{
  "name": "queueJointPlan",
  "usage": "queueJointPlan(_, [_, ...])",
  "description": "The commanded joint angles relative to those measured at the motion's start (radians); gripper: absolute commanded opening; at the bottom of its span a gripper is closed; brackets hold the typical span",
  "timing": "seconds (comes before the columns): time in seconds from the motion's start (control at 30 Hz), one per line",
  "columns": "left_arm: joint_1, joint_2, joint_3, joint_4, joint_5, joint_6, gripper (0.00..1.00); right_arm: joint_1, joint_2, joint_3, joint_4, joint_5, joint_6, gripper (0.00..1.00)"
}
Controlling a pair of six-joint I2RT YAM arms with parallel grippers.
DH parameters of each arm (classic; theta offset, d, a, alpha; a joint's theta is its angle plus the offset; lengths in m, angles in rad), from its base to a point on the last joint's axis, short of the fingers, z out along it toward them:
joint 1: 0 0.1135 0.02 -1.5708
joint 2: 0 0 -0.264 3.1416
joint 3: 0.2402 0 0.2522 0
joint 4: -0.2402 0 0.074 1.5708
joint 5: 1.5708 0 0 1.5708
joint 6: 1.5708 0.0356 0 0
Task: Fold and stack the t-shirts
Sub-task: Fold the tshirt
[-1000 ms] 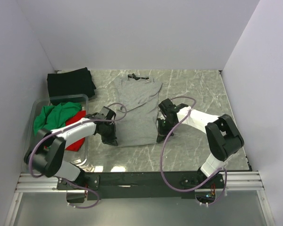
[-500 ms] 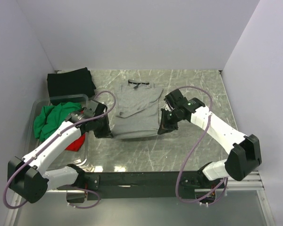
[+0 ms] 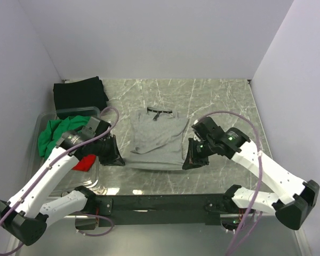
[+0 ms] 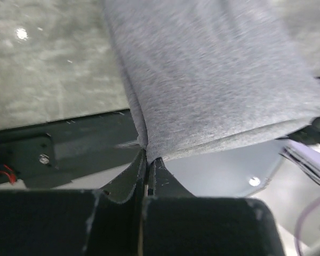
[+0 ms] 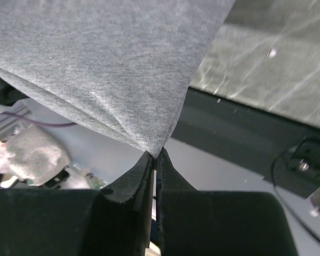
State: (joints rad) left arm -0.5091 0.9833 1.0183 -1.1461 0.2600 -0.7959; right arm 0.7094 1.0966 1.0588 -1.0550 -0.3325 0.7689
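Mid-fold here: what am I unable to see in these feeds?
- Top view: most of the red t-shirt, covered by the left arm and green t-shirt.
- Wrist views: the grey t-shirt beyond its pinched edge, cut off by frame edges.

A table [image 3: 218,101] with a grey-green marbled top, veined in white, fills the middle of the top view. Three plain, pale walls close it in: a back wall [image 3: 149,37] along the table's far edge, a left wall [image 3: 16,80] and a right wall [image 3: 298,80] rising from its sides. A clear bin [image 3: 69,110] sits on the table's left side. Overhead light leaves bright glare [image 3: 109,190] on the table near its front edge. A black plate [image 3: 160,202] and a silver metal rail [image 3: 42,205] run along that front edge.
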Motion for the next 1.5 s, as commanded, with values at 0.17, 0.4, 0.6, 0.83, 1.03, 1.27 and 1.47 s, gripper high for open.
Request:
queueJointPlan(0.17, [0.001,0.038,0.206,-0.121,-0.039,-0.029,0.0,0.005,-0.008,0.211,-0.214,0.153,0.087,0.0])
queueJointPlan(0.4, [0.021,0.202,0.256,0.022,-0.1,0.02,0.0,-0.086,0.08,0.253,-0.16,0.191,0.043,0.0])
queueJointPlan(0.6, [0.087,0.347,0.312,0.109,-0.104,0.072,0.0,-0.192,0.175,0.293,-0.096,0.185,-0.032,0.0])
queueJointPlan(0.83, [0.17,0.488,0.368,0.18,-0.065,0.122,0.0,-0.275,0.353,0.44,-0.08,0.202,-0.144,0.0])
queueJointPlan(1.03, [0.239,0.638,0.446,0.215,-0.05,0.159,0.0,-0.323,0.541,0.578,-0.063,0.197,-0.212,0.0])
queueJointPlan(1.27, [0.28,0.866,0.627,0.23,-0.007,0.204,0.0,-0.358,0.791,0.782,-0.074,0.193,-0.256,0.0])
queueJointPlan(1.47, [0.308,1.032,0.766,0.215,0.015,0.216,0.0,-0.387,0.96,0.947,-0.102,0.19,-0.281,0.0])
